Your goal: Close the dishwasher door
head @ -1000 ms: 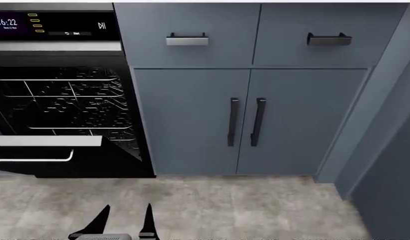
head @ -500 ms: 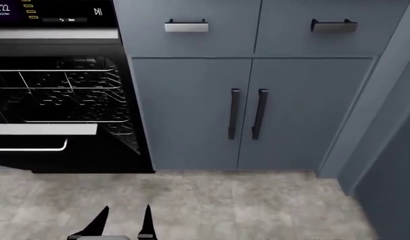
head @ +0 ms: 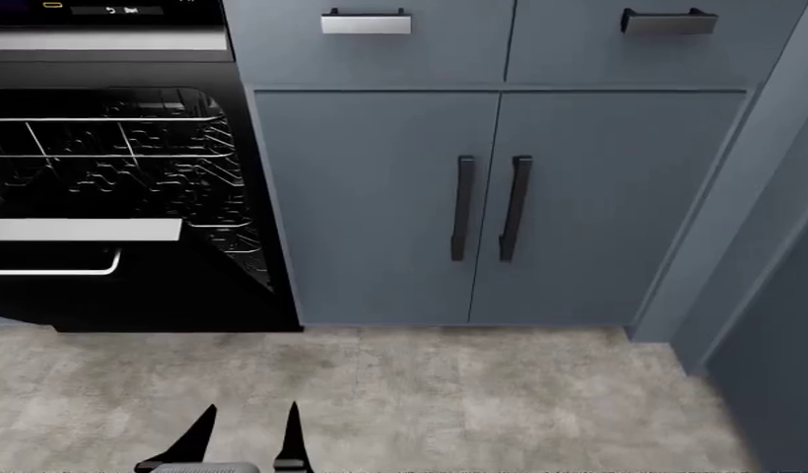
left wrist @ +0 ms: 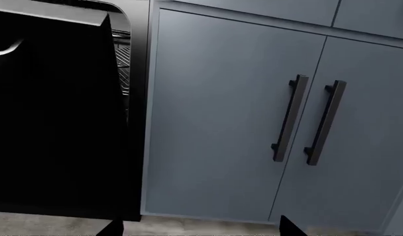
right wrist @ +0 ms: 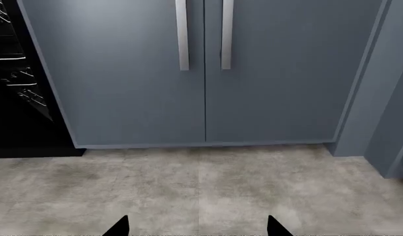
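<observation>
Over the last second the whole head view has slid downward: the control panel with the clock was fully in shot and is now almost cut off at the top, and there's more floor showing at the bottom. So the head or torso is tilting or dropping, or the base is shifting (can't tell which from here), and nothing has touched the dishwasher door yet. It's hanging open, part-way down, at the left of the head view, with its silver-grey edge strip and thin bar handle facing up toward the camera and the wire racks visible behind it. Task-wise I'd call this still the approach, no progress on the actual closing.

The left gripper sits low in the head view over bare floor, well apart from the door, jaws spread. In the right wrist view the right gripper only shows two tips at the frame edge, wide apart, so it looks open too.

For room: the door's right edge runs just beside the blue-grey cabinet doors, whose black handles stick out a bit. The floor in front is open. In the left wrist view the glossy black panel fills one side, probably close, though the gloss makes depth hard to judge. A corner panel boxes in the right side.
</observation>
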{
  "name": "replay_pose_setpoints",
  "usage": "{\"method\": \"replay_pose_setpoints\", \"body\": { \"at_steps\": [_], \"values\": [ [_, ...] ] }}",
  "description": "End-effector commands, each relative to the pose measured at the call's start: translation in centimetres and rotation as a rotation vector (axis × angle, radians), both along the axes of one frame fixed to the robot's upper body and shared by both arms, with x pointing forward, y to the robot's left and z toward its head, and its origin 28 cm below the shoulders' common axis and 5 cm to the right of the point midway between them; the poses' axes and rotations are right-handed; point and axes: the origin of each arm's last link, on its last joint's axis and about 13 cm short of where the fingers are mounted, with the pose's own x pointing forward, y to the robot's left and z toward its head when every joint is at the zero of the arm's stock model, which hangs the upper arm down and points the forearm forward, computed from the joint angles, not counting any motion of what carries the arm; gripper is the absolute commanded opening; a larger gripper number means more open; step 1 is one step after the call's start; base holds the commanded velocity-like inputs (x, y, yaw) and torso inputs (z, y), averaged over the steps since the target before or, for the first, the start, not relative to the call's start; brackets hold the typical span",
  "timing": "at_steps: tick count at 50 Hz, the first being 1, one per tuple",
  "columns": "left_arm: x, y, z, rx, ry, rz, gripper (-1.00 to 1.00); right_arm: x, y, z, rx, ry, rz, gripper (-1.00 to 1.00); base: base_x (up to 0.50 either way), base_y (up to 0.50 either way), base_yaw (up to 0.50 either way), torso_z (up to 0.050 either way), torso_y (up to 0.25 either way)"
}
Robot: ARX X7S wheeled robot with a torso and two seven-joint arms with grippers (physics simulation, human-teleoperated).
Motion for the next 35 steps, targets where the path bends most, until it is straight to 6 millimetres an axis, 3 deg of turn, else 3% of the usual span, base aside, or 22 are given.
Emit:
{"method": "replay_pose_setpoints", "body": {
  "at_steps": [1,35],
  "values": [
    [-0.19,0.07,-0.27,0.001,0.0,0.001,1.0,0.0,0.0,0.0,0.001,0.0,-0.001,1.0,0.0,0.0,0.0,-0.05,0.043],
    [-0.01,0.05,-0.05,0.001,-0.001,-0.001,1.0,0.0,0.0,0.0,0.003,-0.001,0.0,1.0,0.0,0.0,0.0,-0.05,0.043]
  ]
}}
